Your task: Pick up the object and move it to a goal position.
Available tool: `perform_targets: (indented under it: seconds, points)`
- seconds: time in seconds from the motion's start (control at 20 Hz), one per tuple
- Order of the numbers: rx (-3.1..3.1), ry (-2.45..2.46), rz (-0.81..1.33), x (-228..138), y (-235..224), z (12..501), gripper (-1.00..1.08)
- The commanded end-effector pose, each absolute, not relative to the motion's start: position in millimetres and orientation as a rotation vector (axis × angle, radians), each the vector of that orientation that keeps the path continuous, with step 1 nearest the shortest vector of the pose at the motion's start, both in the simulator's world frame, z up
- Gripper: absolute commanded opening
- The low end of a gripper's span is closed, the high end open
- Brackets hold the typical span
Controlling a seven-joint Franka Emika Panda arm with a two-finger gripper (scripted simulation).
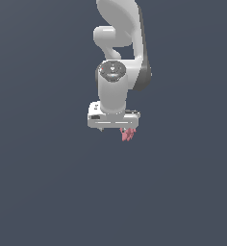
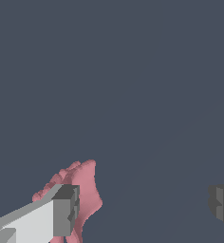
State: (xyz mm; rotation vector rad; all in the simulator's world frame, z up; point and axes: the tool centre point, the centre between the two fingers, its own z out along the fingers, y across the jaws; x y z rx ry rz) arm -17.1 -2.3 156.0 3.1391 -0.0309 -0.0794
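Note:
The object [image 2: 85, 190] is a small pink-red lumpy thing with a jagged outline, lying on the dark grey floor. In the wrist view it sits right by one grey fingertip [image 2: 64, 211], partly hidden behind it, with its edge reaching into the gap. The other fingertip [image 2: 222, 206] is far from it. My gripper [image 2: 142, 209] is open wide and holds nothing. In the exterior view the white hand [image 1: 113, 119] hangs low over the floor, and the object [image 1: 128, 135] peeks out under its side toward the exterior view's right.
The floor [image 1: 48, 182] is a plain dark grey surface all around. The white-grey arm [image 1: 118, 43] rises above the hand toward the top of the exterior view.

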Motion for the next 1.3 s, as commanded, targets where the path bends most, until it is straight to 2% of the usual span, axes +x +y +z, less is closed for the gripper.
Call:
perform_targets:
  seconds: [0.0, 0.65, 1.25]
  points:
    - [3.139, -0.031, -0.079, -17.1, -2.3, 156.0, 1.00]
    - [3.121, -0.070, -0.138, -25.5, -17.8, 148.2, 1.00]
    - [3.129, 0.053, -0.078, -49.3, 26.9, 132.3, 1.00]
